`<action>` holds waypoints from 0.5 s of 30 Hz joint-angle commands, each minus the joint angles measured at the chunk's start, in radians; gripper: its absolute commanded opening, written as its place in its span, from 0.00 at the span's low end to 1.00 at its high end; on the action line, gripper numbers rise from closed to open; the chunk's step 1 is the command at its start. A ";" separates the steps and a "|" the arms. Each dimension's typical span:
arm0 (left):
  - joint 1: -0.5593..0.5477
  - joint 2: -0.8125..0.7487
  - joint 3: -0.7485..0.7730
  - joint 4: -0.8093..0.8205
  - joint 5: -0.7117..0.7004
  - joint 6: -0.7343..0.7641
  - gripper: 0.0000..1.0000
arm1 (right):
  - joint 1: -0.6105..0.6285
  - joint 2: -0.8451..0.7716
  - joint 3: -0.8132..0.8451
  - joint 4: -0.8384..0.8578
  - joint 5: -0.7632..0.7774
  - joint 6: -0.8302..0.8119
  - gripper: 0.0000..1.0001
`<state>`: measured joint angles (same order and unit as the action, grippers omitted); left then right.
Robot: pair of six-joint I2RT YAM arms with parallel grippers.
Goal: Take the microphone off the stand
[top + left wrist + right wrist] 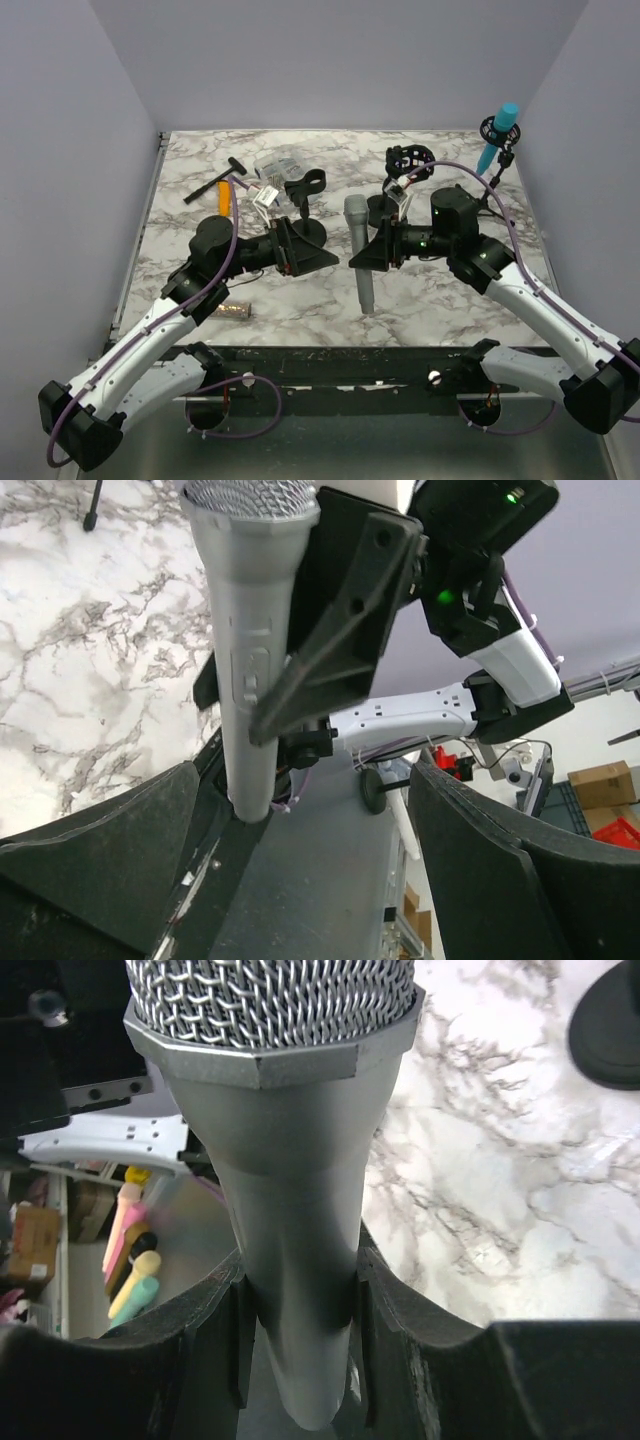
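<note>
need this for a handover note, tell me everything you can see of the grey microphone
The grey microphone is a handheld type in matte silver that looks like painted metal. It has a wire mesh head, a faceted collar and a body tapering to the tail, with a slide switch on its side. It sits in no stand, head up. The right gripper is shut on the body below the head. The mic does not touch the table.

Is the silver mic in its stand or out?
Out. The right gripper pinches the mic, and the stand has an empty clip.
</note>
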<state>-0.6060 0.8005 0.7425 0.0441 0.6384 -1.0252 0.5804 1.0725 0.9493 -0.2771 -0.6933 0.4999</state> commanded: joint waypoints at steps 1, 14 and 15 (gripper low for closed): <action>-0.067 0.051 0.034 0.033 -0.086 -0.012 0.91 | 0.041 -0.047 -0.048 0.133 -0.035 0.068 0.10; -0.124 0.178 0.043 0.119 -0.141 -0.024 0.68 | 0.112 -0.065 -0.080 0.138 -0.022 0.072 0.10; -0.123 0.182 0.042 0.122 -0.146 -0.024 0.66 | 0.114 -0.068 -0.083 0.140 -0.022 0.075 0.10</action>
<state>-0.7223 0.9741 0.7593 0.1257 0.5430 -1.0519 0.6819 1.0332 0.8814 -0.1795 -0.7002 0.5613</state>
